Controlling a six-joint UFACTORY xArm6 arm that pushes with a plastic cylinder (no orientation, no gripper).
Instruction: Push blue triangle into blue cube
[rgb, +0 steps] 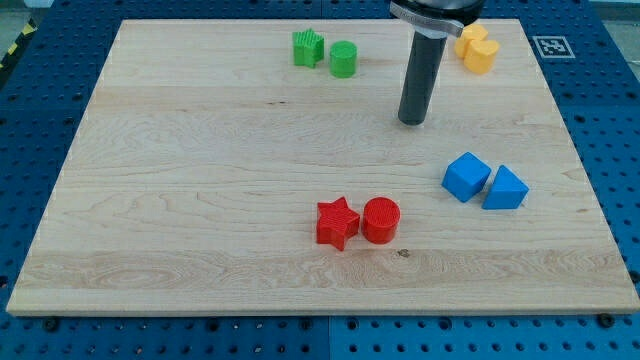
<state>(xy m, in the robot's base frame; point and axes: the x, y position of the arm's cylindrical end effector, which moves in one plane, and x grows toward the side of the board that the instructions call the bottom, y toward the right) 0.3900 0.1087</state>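
The blue triangle (505, 188) lies at the view's right, touching or almost touching the right side of the blue cube (466, 176). My tip (412, 121) rests on the wooden board (200, 200), up and to the left of the blue cube, apart from both blue blocks. The rod rises from the tip toward the view's top.
A red star (337, 222) and a red cylinder (381, 220) sit side by side at the lower middle. A green star (308, 48) and a green cylinder (343, 59) sit at the top. Two yellow blocks (477, 48) lie at the top right, behind the rod.
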